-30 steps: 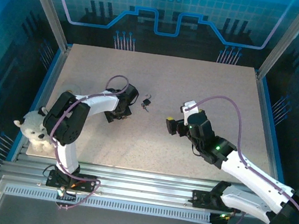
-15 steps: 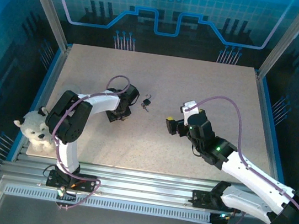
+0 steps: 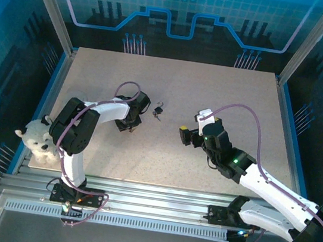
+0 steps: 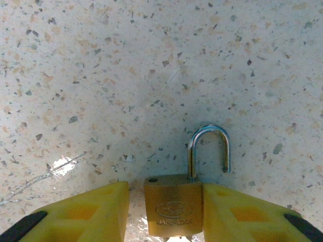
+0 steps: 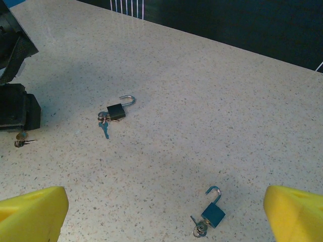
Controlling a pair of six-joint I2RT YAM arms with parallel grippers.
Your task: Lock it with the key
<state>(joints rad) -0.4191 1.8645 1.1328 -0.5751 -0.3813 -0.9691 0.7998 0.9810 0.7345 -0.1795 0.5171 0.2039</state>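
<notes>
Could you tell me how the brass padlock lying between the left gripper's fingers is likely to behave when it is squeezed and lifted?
The brass padlock looks like solid metal, so it is probably rigid and heavy for its size. Its smooth flat sides may slip against the yellow fingers. The open shackle could swing once lifted.
</notes>
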